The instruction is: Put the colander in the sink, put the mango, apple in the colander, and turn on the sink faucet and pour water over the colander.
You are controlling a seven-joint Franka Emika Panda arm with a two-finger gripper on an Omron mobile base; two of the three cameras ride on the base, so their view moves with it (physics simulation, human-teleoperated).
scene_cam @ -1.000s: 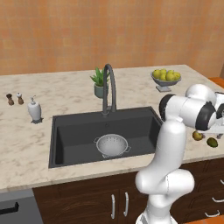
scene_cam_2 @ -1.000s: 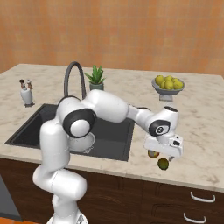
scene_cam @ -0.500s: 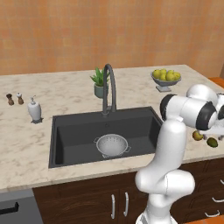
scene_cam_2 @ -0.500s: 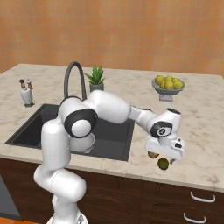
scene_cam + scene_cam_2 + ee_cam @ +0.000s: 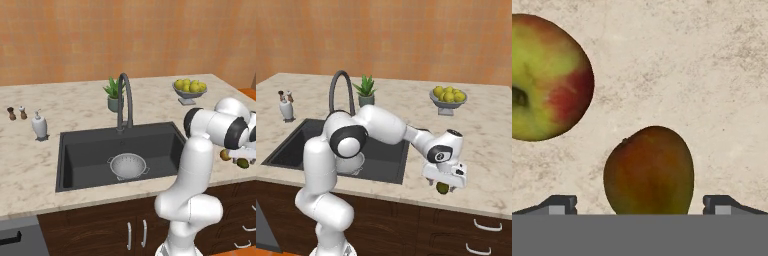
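Note:
The white perforated colander [image 5: 129, 166] stands in the dark sink [image 5: 85, 155], below the gooseneck sink faucet [image 5: 125, 97]; no water shows. On the counter right of the sink lie the dark green-brown mango [image 5: 243, 163] and the yellow-green, red-tinged apple [image 5: 225, 155]. My gripper [image 5: 444, 181] hangs open just over the mango [image 5: 442, 188], near the counter's front edge. In the hand view the mango [image 5: 649, 170] sits between my two fingertips [image 5: 560, 203], untouched, with the apple [image 5: 544, 77] up to the left.
A bowl of pale yellow-green fruits [image 5: 189, 89] stands at the back right. A small potted plant [image 5: 115, 95] is behind the faucet. A soap dispenser [image 5: 39, 126] and two shakers [image 5: 16, 113] stand left of the sink.
The hand has sunk slightly toward the mango. The jaws stay open, and the fruits and colander have not moved.

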